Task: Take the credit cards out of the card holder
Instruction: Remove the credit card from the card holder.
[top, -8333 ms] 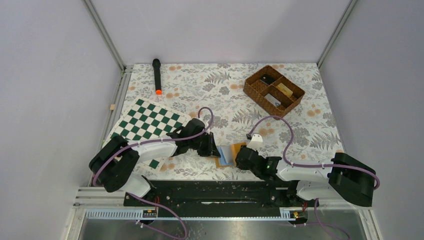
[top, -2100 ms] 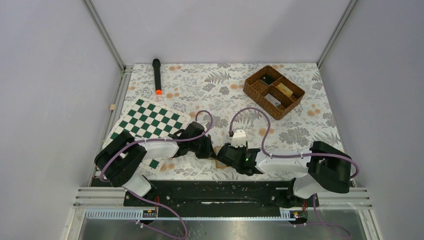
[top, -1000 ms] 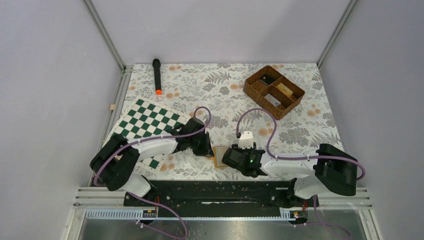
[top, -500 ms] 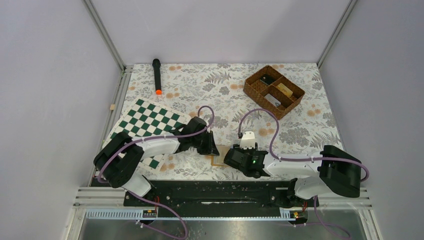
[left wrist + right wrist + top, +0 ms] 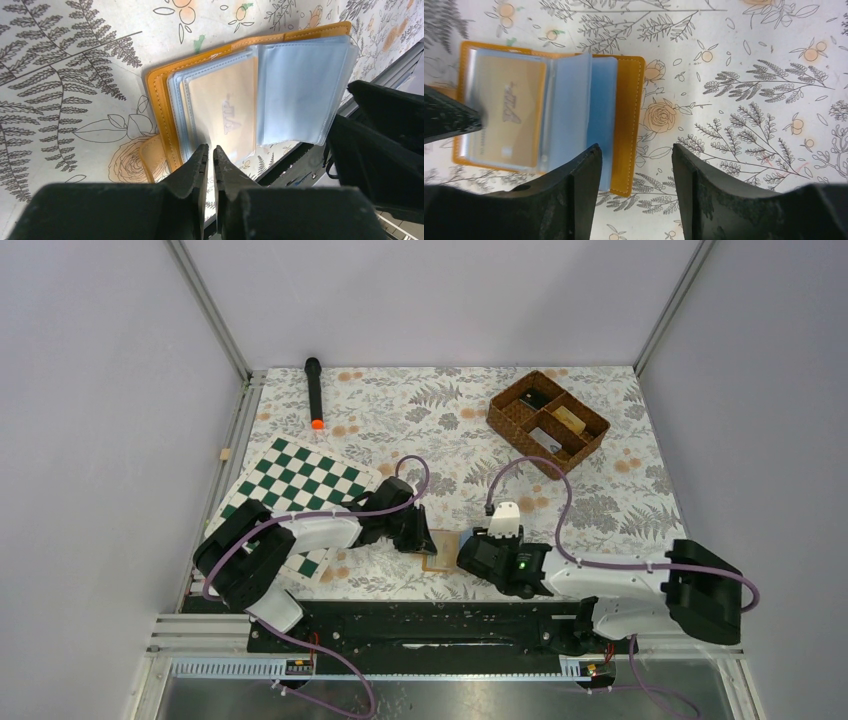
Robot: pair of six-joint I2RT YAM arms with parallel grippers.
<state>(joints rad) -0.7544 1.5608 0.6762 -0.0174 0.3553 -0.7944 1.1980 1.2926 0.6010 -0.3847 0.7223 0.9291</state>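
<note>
Card holder is lying open, face up, on the worktop at the near edge, between the two arms, so both wrists are reaching it without stretching. Beige card is sitting in the top clear sleeve on the half nearer the left arm. Light blue card looks to be sitting in a sleeve leaf over the spine, not confirmed. Neither is out yet.

Left fingers are sitting low and flat, nearly closed with just a slit showing, tips at the beige card's outer edge. Reading this as a pinch on that thin edge, to keep the holder still while the right hand works. Can't tell if they're gripping the card itself or only the sleeve lip.

Right fingers are standing about half open, holding nothing, straddling the holder's opposite edge: one over the sleeve leaves, the other over bare cloth. My guess is they're moving open over that half, not bracing it. Contact isn't visible.

Risk: the sleeve coming away with the card.
</note>
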